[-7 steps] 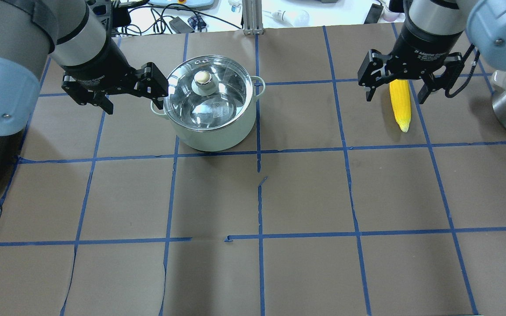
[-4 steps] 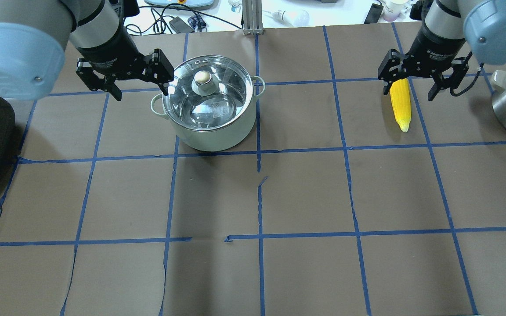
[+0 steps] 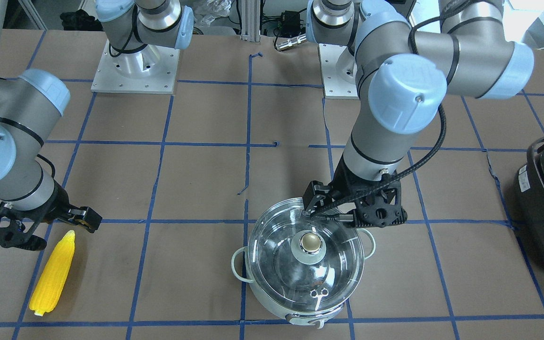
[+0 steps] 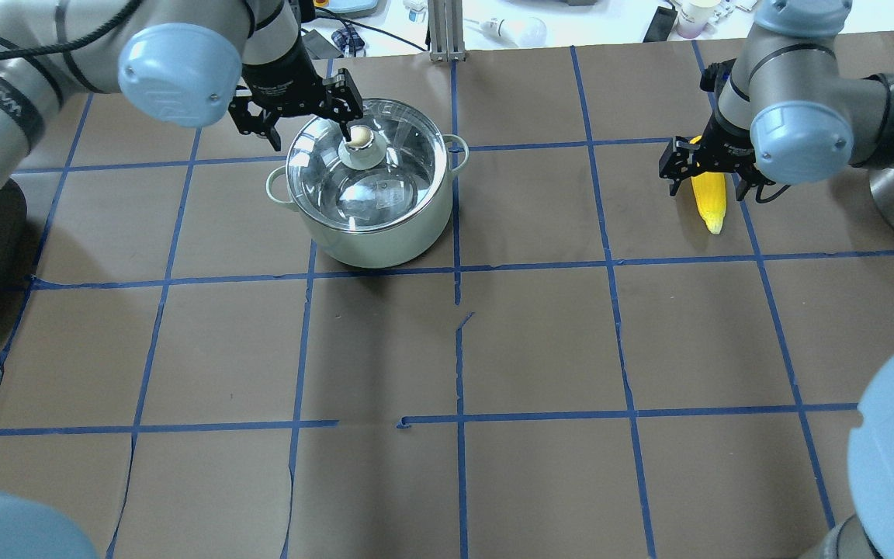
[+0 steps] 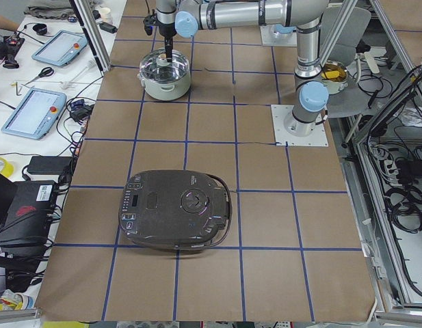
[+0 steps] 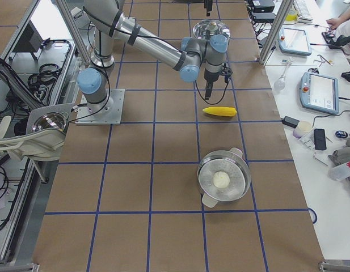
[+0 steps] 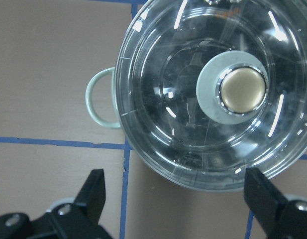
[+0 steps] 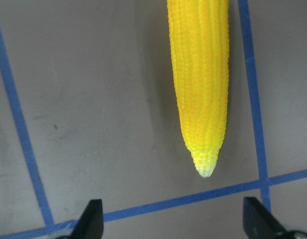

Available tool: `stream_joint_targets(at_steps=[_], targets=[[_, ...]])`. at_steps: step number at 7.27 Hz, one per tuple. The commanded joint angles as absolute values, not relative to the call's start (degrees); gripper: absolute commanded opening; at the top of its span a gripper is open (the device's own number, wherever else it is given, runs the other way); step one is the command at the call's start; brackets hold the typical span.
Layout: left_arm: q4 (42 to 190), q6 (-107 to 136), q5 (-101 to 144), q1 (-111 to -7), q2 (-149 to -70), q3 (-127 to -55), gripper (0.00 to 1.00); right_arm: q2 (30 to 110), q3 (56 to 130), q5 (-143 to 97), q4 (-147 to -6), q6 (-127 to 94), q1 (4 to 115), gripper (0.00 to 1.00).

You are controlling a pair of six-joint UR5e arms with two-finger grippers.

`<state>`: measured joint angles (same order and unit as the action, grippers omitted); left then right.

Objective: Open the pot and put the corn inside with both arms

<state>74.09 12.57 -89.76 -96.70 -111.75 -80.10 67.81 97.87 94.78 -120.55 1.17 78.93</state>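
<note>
Brown table (image 4: pixel 540 349), corn (image 4: pixel 709 198) tip toward robot

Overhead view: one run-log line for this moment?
pot: lid on | corn: on table, ungripped | left gripper: open, by knob | right gripper: open, over corn

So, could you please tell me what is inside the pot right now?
Through the clear lid the pot shows only bare, reflective steel; the corn lies outside it. The knob covers the patch beneath it.
</note>
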Motion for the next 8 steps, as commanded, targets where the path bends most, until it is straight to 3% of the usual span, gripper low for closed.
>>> stream_joint_targets(at_steps=[1, 4, 5, 7, 8], targets=[[72.2, 14.2, -90.3, -99.4, -115.7, -78.2, 1.0, 63.7, 98.9, 96.3, -126.9, 2.9, 77.4, 1.0], [67.9, 13.4, -90.3, -99.9, -117.5, -78.0, 1.0, 60.9, 98.4, 96.3, -129.3, 2.7, 76.6, 1.0], [67.9, 13.4, -90.2, -99.9, -117.7, -78.1, 0.94, 60.4, 98.3, 96.2, -129.5, 2.7, 76.6, 1.0], [68.7, 13.4, -90.3, -99.9, -117.9, -78.3, 0.59, 58.5, 98.0, 95.8, -134.3, 2.6, 76.6, 0.95], [68.7, 13.6, -90.3, -99.9, -117.8, -78.0, 0.17, 58.4, 97.7, 95.7, -134.3, 2.6, 76.6, 0.5]])
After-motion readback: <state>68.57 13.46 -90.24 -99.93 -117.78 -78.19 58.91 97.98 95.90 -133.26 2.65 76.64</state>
